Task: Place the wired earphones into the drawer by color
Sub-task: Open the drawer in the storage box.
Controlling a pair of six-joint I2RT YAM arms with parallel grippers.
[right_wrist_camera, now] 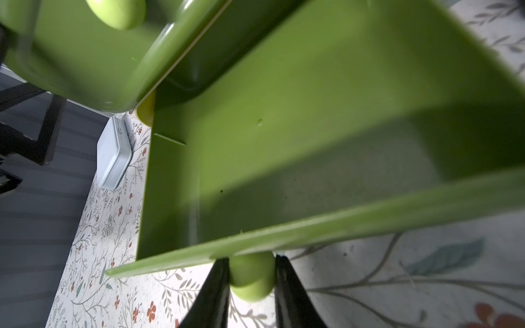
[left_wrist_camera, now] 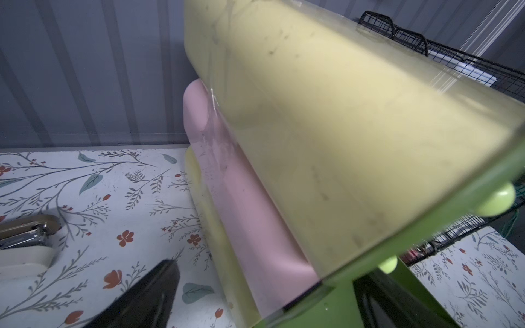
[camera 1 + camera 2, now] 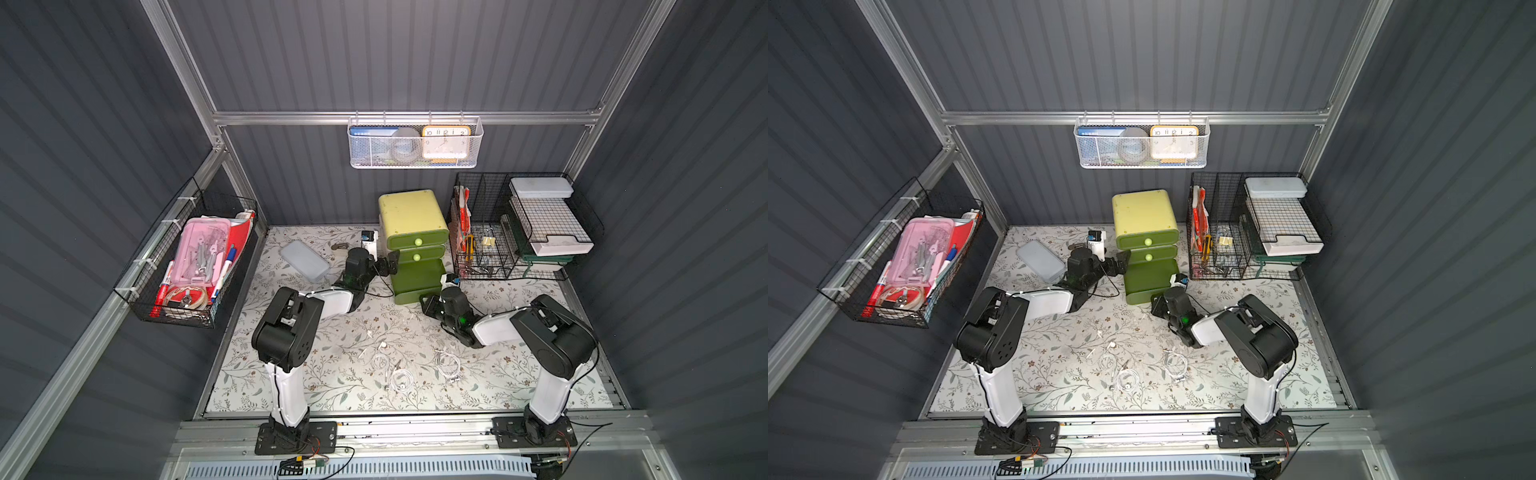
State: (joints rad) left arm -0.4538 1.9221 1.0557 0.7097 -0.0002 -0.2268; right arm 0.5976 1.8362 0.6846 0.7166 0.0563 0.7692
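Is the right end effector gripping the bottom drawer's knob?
Yes, the right end effector is shut on the bottom drawer's knob from both sides.

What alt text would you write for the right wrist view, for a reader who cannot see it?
The right end effector clamps the round green knob of a pulled-out green drawer, whose visible floor is bare. Beneath it lies a floral table mat, with a pale blue lidded box resting on it.
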